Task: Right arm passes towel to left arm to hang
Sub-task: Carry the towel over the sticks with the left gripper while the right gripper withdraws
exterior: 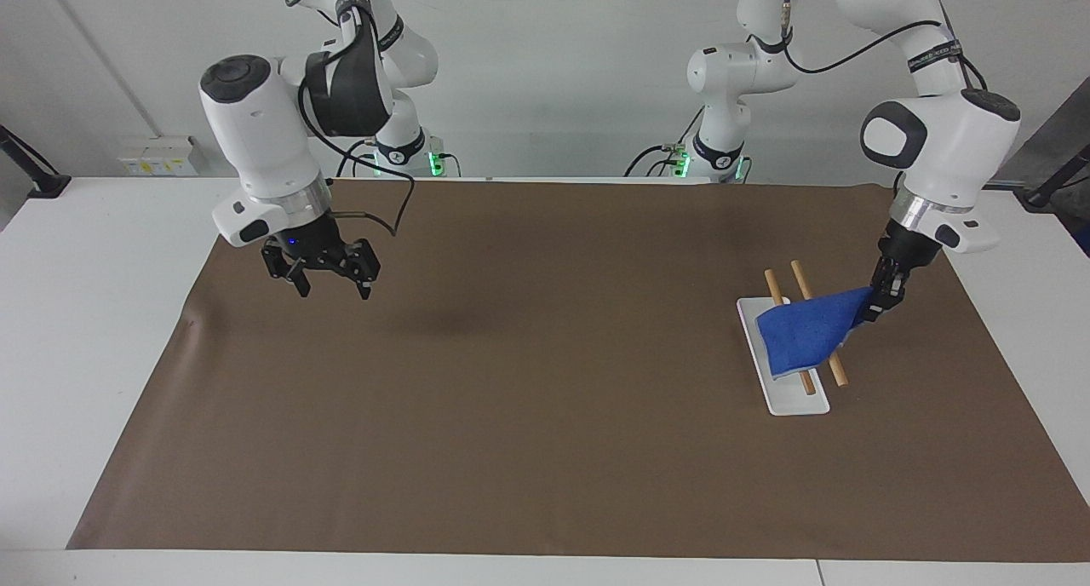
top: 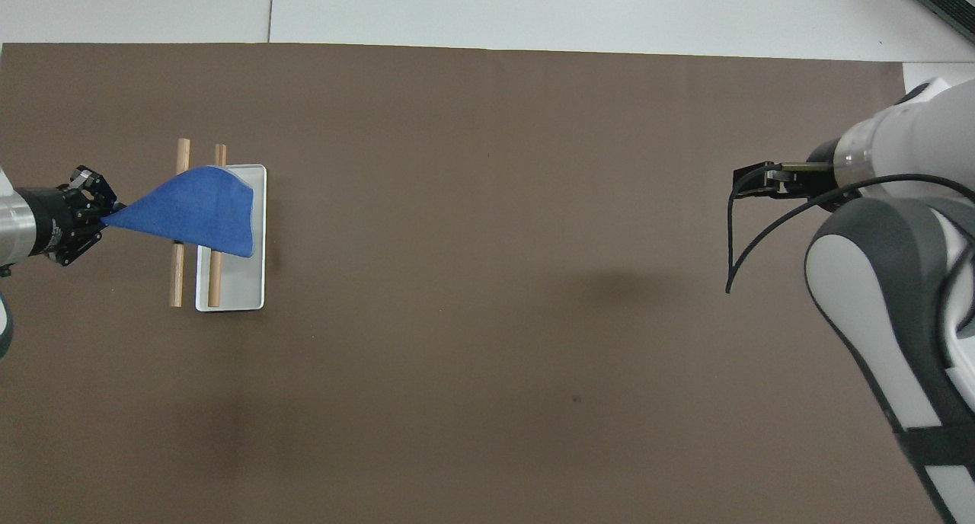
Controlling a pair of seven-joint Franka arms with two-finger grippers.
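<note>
We see the left pincer (exterior: 882, 300) clamped on one corner of the towel (exterior: 805, 335), up beside the rack (exterior: 796, 399) at the left arm's end of the bench (exterior: 545, 450). The towel drapes over both wooden rods (exterior: 839, 373), stretched taut, its long axis running crosswise to them and tapering toward the pincer. Our right pincer (exterior: 332, 281) hangs with fingers apart, holding nothing, over the brown mat (exterior: 545, 399).
</note>
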